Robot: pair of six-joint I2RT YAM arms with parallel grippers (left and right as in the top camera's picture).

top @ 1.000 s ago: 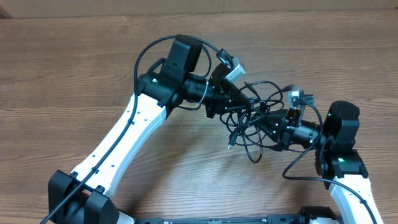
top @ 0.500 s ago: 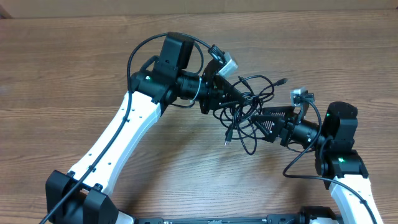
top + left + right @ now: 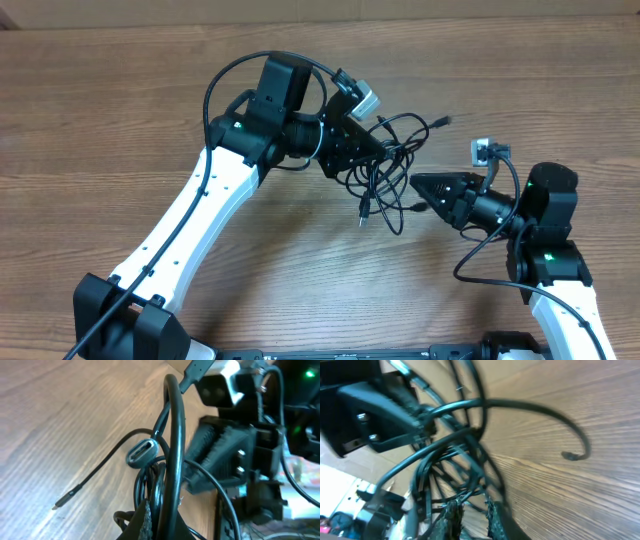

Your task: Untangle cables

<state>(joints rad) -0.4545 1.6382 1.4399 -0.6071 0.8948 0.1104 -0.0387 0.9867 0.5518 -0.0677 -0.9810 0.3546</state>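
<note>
On the wooden table (image 3: 120, 90) the left arm reaches from the near left corner toward the middle. The left gripper (image 3: 357, 152) is clenched on the left side of the cables (image 3: 388, 160), a knot of thin black strands that spreads just right of its fingertips. In the left wrist view a dark finger (image 3: 144, 519) presses against several strands, and an oval plug (image 3: 142, 452) stands up out of the bundle. One connector (image 3: 365, 211) hangs on the near side of the tangle, and a loose end (image 3: 443, 121) pokes out to the far right. Just right of the knot, the right gripper (image 3: 420, 187) points left, its jaws drawn in to a narrow wedge. Its wrist view shows strands running down between the fingers (image 3: 451, 518), not pinched there. The two grippers sit near each other with the tangle between them
</note>
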